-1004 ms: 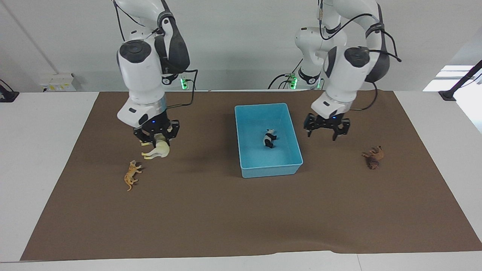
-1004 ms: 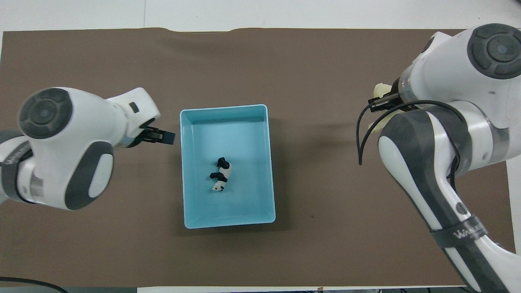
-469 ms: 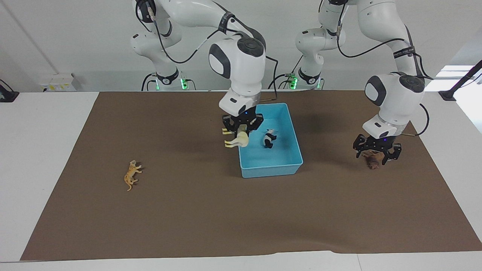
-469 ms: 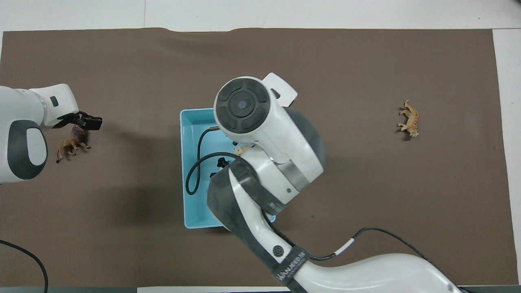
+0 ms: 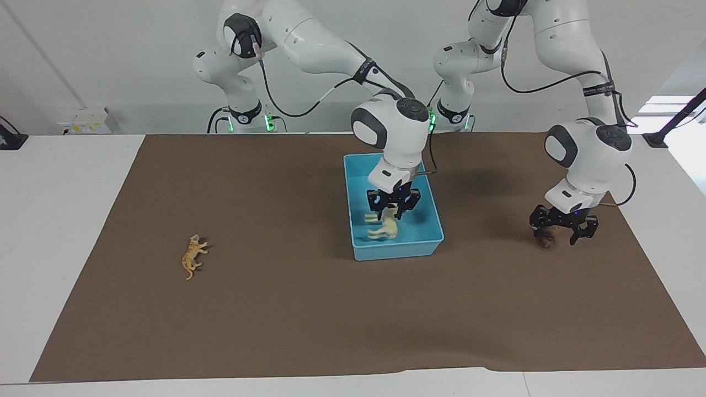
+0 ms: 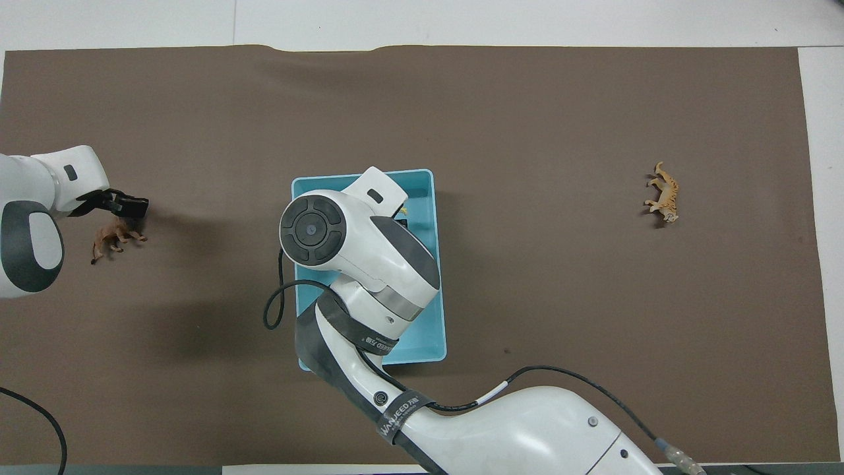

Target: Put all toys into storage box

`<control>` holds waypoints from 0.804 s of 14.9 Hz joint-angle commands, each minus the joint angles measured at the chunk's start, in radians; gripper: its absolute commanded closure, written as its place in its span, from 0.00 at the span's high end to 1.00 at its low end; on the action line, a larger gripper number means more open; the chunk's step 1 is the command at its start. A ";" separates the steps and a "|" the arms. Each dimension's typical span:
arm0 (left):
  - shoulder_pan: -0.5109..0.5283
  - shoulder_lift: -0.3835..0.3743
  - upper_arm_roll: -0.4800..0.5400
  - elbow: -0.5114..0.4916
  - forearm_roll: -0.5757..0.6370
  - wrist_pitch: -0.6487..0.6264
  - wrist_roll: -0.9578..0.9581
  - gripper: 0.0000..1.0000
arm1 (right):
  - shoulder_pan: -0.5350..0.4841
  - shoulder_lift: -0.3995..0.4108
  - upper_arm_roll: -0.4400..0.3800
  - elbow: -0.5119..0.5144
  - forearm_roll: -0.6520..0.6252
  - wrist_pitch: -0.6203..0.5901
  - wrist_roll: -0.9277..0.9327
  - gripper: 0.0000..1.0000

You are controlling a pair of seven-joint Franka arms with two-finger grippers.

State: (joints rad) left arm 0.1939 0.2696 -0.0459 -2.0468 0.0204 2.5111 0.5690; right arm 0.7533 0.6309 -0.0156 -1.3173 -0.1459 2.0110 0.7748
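Right claw (image 5: 392, 210) is over the light blue storage box (image 5: 433, 241), with the blurred cream-white horse (image 5: 384, 228) just under its tips; can't tell if it's gripped or loose. Left claw (image 5: 563, 224) hovers spread wide above the brown horse-like animal (image 5: 546, 239) on the counter (image 5: 309, 309). Orange tiger (image 5: 192, 256) lies toward the right arm's end. Panda's hidden.

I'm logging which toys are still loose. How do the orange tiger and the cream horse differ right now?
The tiger is orange and striped; the cream horse is plain pale cream. The tiger lies on the brown mat toward the right arm's end, with no gripper near it; the horse is inside the storage box, under the right gripper. Both are small animal figurines.
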 commanded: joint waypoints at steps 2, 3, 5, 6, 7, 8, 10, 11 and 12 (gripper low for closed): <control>0.036 0.030 -0.008 -0.021 0.019 0.054 0.006 1.00 | -0.040 -0.028 -0.012 0.033 -0.001 -0.093 0.011 1.00; 0.032 0.031 -0.008 -0.029 0.019 0.058 0.005 1.00 | -0.064 -0.067 -0.015 0.035 0.002 -0.125 0.004 1.00; 0.030 0.036 -0.008 -0.033 0.019 0.064 0.005 1.00 | -0.148 -0.152 -0.012 0.021 0.006 -0.162 -0.044 1.00; 0.030 0.036 -0.008 -0.038 0.019 0.064 0.005 1.00 | -0.202 -0.193 -0.012 0.018 0.006 -0.217 -0.128 1.00; 0.029 0.034 -0.008 -0.042 0.019 0.064 0.005 1.00 | -0.250 -0.219 -0.012 0.018 0.008 -0.259 -0.226 1.00; 0.029 0.034 -0.008 -0.050 0.019 0.064 0.005 1.00 | -0.306 -0.246 -0.012 0.017 0.015 -0.297 -0.306 1.00; 0.027 0.031 -0.006 -0.064 0.019 0.063 0.005 0.99 | -0.409 -0.278 -0.012 -0.015 0.019 -0.337 -0.386 1.00; 0.027 0.031 -0.008 -0.065 0.019 0.063 0.005 0.82 | -0.443 -0.289 -0.013 -0.048 0.019 -0.336 -0.400 1.00; 0.025 0.031 -0.008 -0.067 0.019 0.061 0.005 0.64 | -0.491 -0.309 -0.014 -0.103 0.019 -0.315 -0.407 1.00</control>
State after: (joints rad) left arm 0.2232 0.3130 -0.0560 -2.0857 0.0219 2.5443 0.5724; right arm 0.3263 0.3562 -0.0456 -1.3058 -0.1369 1.6607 0.3886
